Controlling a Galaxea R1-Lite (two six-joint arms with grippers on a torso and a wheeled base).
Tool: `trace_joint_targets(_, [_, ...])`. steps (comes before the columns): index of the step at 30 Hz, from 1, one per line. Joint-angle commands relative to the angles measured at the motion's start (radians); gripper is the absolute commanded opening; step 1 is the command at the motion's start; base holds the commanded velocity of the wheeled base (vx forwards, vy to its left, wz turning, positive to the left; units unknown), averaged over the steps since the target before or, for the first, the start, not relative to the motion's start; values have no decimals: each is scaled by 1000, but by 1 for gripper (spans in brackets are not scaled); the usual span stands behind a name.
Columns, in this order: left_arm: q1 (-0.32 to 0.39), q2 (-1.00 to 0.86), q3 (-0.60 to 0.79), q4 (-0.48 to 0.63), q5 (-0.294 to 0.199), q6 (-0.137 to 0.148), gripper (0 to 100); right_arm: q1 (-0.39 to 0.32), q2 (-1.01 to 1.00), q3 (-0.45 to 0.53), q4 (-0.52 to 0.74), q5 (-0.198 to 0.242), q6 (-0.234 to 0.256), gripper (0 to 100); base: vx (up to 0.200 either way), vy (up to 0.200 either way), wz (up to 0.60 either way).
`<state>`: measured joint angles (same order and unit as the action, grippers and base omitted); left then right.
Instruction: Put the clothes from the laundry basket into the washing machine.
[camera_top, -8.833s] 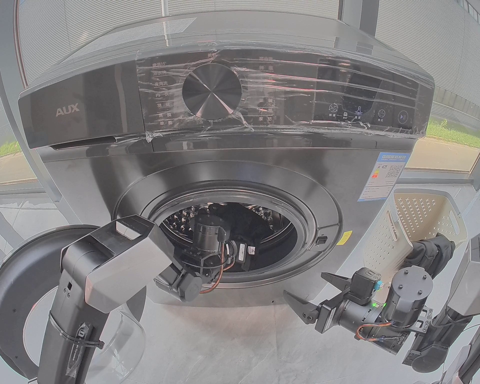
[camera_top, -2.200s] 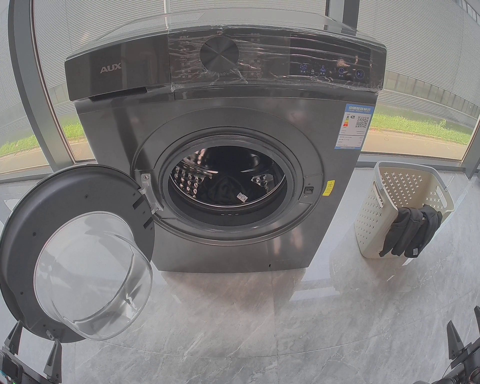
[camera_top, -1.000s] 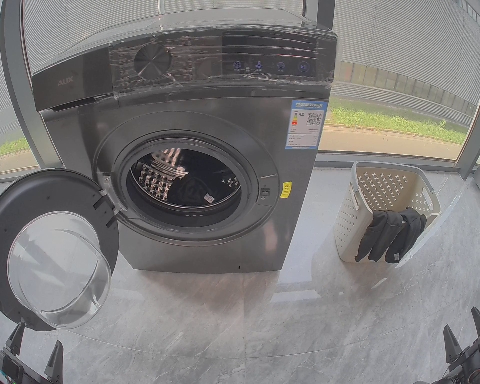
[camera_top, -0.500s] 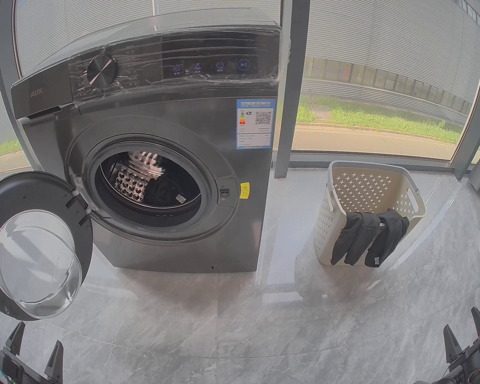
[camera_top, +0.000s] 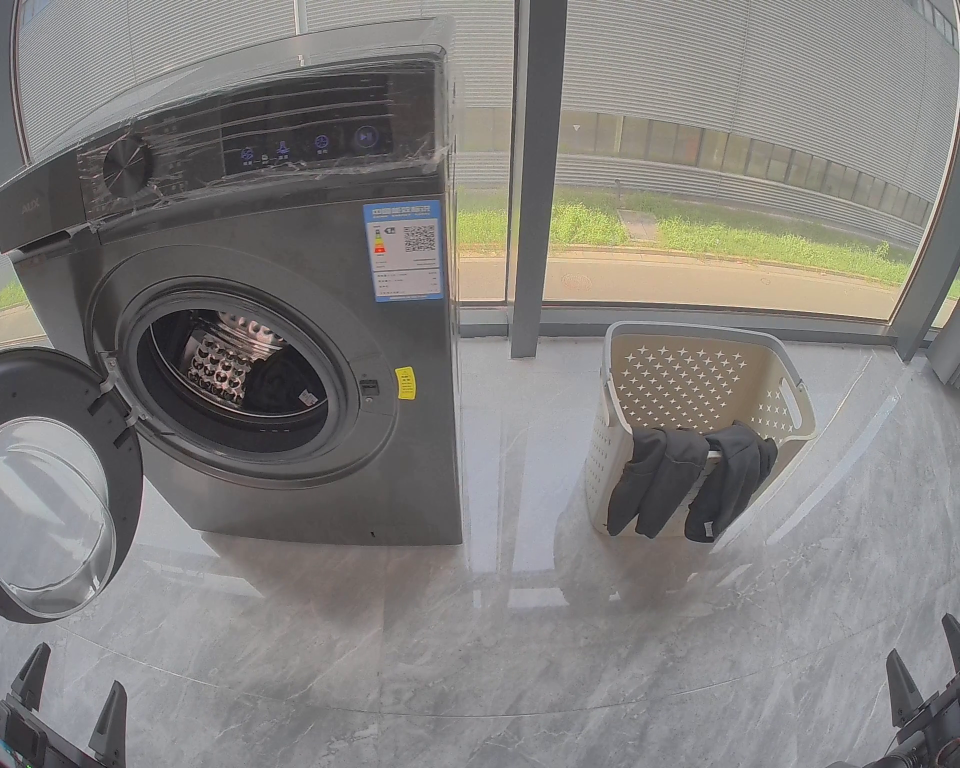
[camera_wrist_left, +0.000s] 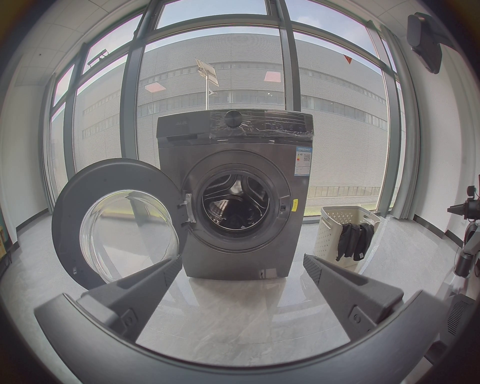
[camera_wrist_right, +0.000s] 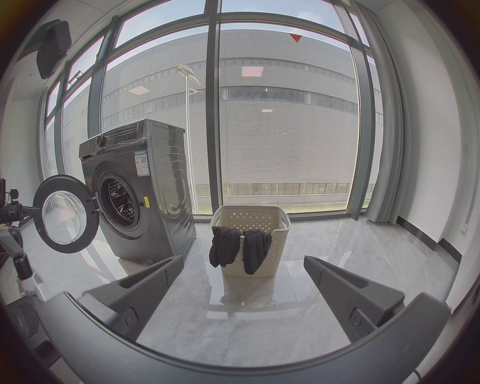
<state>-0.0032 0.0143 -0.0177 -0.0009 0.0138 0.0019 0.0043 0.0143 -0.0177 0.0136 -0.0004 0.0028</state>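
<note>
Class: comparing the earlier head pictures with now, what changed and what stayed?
The left gripper withdrew from the drum; it and the right gripper now sit low, open. The camera swung towards the laundry basket. Unchanged: door open, dark clothes over the basket's rim.

Place: a bare, glass-walled room, like a demo or test space.
Evidence: washing machine (camera_top: 250, 330), laundry basket (camera_top: 700, 380), marble floor (camera_top: 500, 640), tall windows (camera_wrist_right: 285, 115).
</note>
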Motion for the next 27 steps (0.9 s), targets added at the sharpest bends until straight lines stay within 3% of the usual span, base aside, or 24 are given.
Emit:
trace_joint_targets(1, [0, -14, 16, -1, 2, 0, 100, 0, -14, 10, 0, 0, 0, 100, 0, -200, 0])
trace_joint_targets(6, [0, -14, 16, -1, 0, -2, 100, 0, -14, 12, 0, 0, 0, 100, 0, -200, 0])
trace_joint_targets(12, [0, -14, 16, 1, 6, -7, 100, 0, -14, 10, 0, 0, 0, 100, 0, 0, 0])
trace_joint_targets(24, [0, -14, 16, -1, 3, -3, 100, 0, -14, 10, 0, 0, 0, 100, 200, 0, 0])
trace_joint_targets(27, [0, -14, 16, 1, 3, -5, 100, 0, -14, 12, 0, 0, 0, 100, 0, 0, 0])
